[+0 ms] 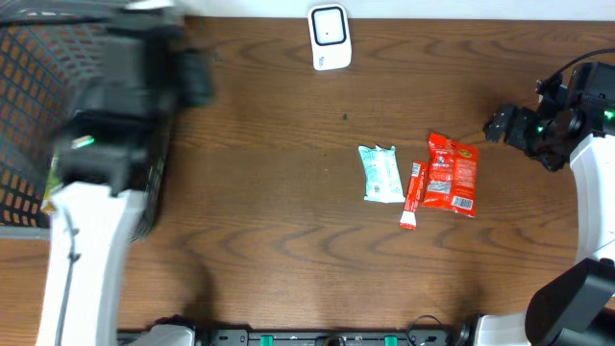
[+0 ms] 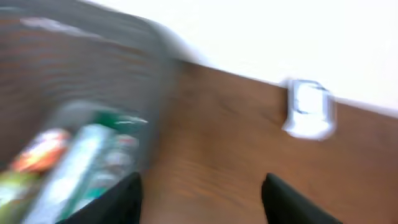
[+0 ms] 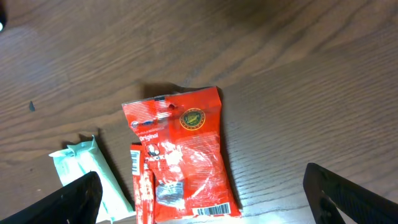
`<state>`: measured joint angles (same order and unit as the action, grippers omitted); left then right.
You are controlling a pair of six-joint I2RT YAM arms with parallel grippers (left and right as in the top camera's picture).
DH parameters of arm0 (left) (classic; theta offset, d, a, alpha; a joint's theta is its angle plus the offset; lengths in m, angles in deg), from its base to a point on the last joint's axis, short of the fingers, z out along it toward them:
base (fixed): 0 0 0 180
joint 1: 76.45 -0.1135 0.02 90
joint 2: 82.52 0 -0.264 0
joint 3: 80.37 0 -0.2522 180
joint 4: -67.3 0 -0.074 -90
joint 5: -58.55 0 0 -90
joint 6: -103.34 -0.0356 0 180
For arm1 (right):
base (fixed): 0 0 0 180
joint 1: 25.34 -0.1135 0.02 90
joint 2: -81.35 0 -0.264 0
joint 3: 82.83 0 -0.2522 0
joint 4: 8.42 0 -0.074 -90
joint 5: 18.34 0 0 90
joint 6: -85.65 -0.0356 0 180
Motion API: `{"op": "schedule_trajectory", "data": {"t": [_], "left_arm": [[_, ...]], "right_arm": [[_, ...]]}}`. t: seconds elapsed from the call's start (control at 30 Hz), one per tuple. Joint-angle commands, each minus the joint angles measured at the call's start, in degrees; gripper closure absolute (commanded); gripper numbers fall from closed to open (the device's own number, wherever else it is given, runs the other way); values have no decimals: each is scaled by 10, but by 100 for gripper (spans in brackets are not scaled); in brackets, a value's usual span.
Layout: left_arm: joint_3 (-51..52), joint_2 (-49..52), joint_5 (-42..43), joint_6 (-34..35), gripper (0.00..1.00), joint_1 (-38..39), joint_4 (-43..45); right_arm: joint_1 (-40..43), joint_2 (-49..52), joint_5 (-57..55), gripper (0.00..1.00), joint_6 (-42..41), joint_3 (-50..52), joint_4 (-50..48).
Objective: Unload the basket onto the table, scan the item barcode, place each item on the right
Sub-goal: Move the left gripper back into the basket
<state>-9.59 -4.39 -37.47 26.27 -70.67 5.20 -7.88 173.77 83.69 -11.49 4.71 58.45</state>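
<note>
Left gripper [image 2: 202,199] hung over grey plastic basket [image 1: 29,115], jaws apart, nothing held; looked like drop-off step. Right gripper [image 1: 498,126] hung near shiny red snack bag [image 1: 452,173] on brown wooden table [image 1: 269,192], jaws wide, empty. Next: grab bag, turn barcode toward small white scanner box [image 1: 329,37].

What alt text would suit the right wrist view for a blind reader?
A red snack packet lies on a wooden table, a thin red sachet and a pale green packet to its left. The right gripper hangs open, empty.
</note>
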Motion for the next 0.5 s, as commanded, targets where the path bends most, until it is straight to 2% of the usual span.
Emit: {"op": "schedule_trajectory", "data": {"t": [0.0,0.1,0.2,0.47], "left_arm": [[-5,-16,-37,-27,33,-94,-22],[-4,-16,-38,-72,29,-166,-54],[-3,-1,-37,-80,22,-233,-81],[-3,94,-37,-144,20,-350,-137]], "right_arm": [[3,2,3,1,5,-6,1],[3,2,3,1,5,-6,1],[3,2,3,1,5,-6,1],[3,2,3,1,5,-6,1]]}}
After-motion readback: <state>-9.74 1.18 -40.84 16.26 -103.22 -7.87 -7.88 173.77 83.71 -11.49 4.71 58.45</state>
